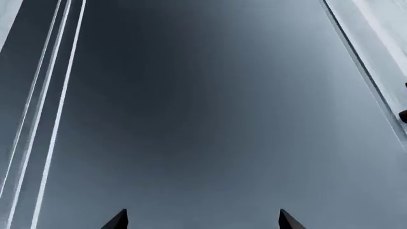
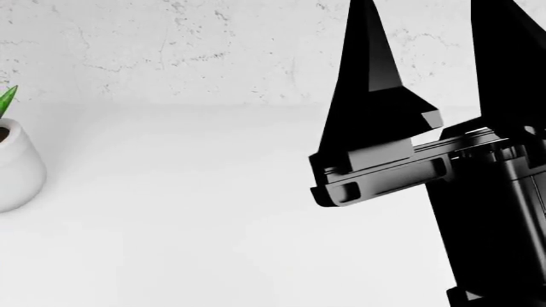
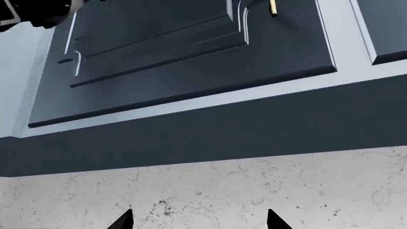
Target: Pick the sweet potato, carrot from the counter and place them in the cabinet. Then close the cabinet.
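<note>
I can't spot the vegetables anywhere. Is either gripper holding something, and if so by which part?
Nothing is held. The right gripper stands raised with black fingers spread and empty; the left gripper shows only a bare dark panel between its tips.

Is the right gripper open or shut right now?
Open. In the head view the right gripper points up with its black fingers spread apart, nothing between them; the right wrist view shows both tips separated too.

White counter, black gripper, slate-blue cabinet fronts

The counter (image 2: 171, 211) is plain white, and the wall (image 2: 171, 51) behind it is white flecked with grey cracks and specks. A white pot (image 2: 17, 167) carries a bright green leaf (image 2: 7, 100). The right gripper (image 2: 444, 77) is matt black. The cabinet door (image 3: 190, 62) is dark slate blue with pale edges and a brass-coloured handle (image 3: 273, 7).
</note>
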